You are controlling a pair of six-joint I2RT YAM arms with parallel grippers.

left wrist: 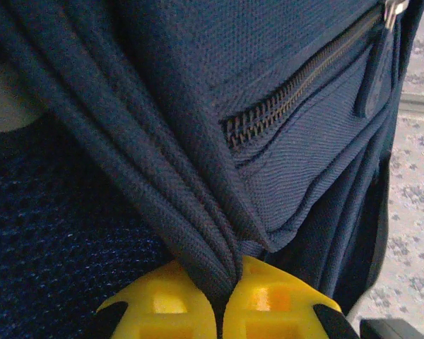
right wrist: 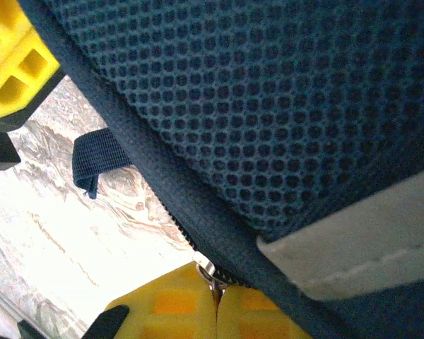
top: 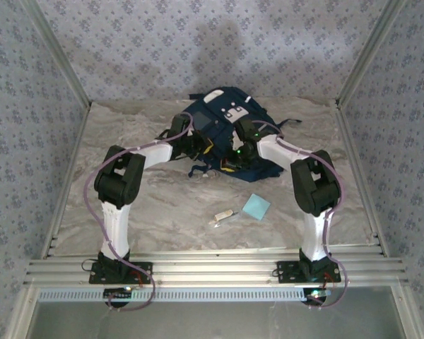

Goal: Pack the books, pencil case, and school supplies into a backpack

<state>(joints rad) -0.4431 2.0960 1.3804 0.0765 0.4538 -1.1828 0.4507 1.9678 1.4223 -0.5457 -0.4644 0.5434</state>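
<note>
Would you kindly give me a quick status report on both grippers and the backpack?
Left gripper shut on backpack fold. Right gripper shut at its zipper. Blue pad, white stick on table, unpacked.

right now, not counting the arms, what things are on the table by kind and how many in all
backpack: 1
blue pad: 1
white stick: 1
total: 3
</note>
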